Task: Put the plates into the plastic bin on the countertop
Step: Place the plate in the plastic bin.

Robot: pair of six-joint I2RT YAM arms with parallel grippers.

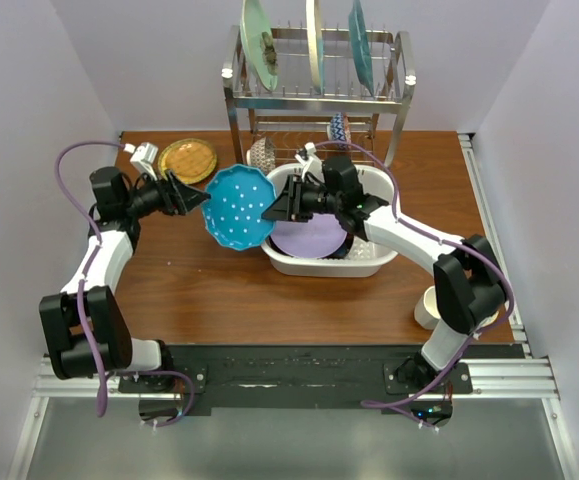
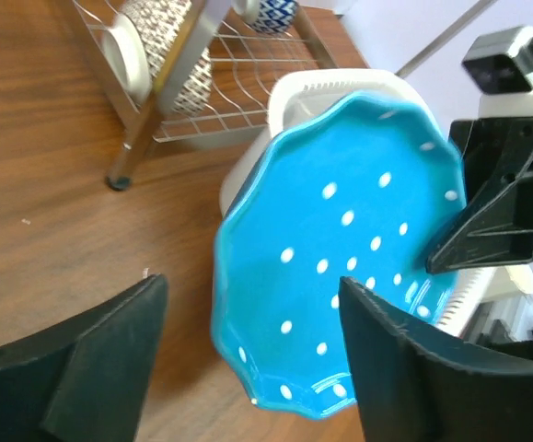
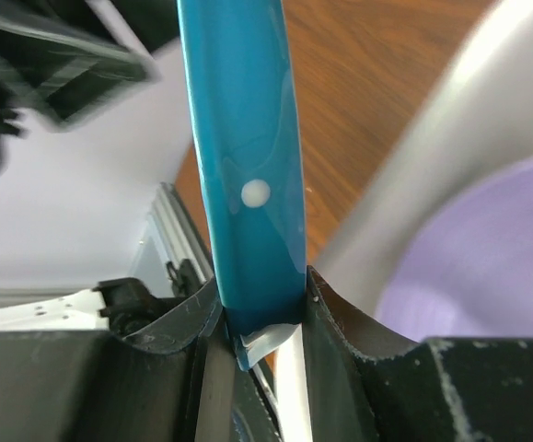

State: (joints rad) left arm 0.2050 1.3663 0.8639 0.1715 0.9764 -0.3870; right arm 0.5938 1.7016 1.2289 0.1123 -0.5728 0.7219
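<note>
The blue plate (image 1: 237, 205) is glossy glazed ceramic with a scalloped rim and white dots. It is roundish, with no clear long axis. It hangs above the wood-grain table (image 1: 229, 290), just left of the white plastic bin (image 1: 369, 262), tilted with its face up and toward your left arm. Your right hand (image 1: 274, 204) is clamped on its right rim. Your left hand (image 1: 195, 196) is spread wide at the opposite edge; you cannot tell whether it touches. A lavender plate (image 1: 309, 235) lies flat in the bin.

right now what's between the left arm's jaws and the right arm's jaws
The blue white-dotted scalloped plate, clamped by one edge in the right jaws. The top external view shows it best.
</note>
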